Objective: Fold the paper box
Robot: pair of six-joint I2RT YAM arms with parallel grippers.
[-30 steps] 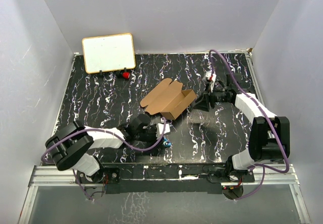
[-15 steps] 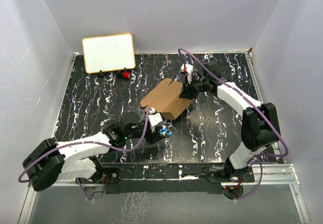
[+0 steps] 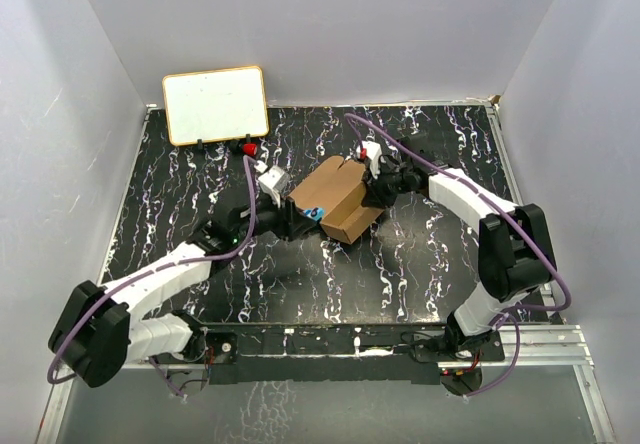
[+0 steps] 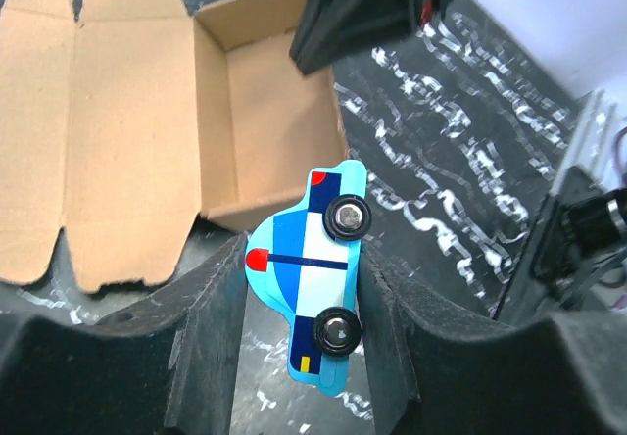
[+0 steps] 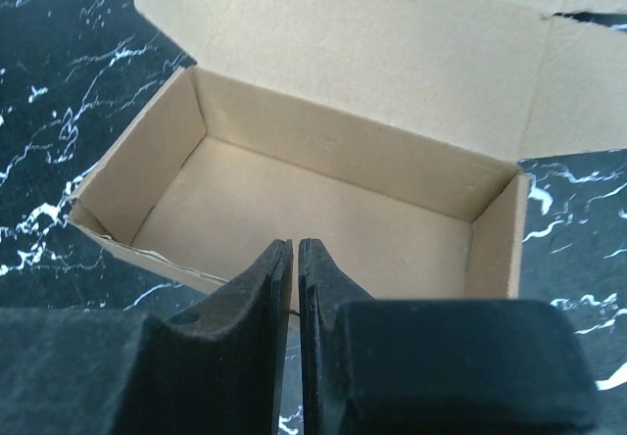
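- black marbled table (image 3: 420,264)
- paper box (image 3: 335,199) sits mid-table, top open, lid flap laid back, between both arms
- right gripper (image 5: 296,247): fingers pressed together, tips at the box's wall
- left gripper (image 4: 302,259) clamps the toy car beside the box
- blue toy car (image 4: 306,298)

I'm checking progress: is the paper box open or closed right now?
Open. In the right wrist view the paper box has its lid flap laid back, showing its bare inside.
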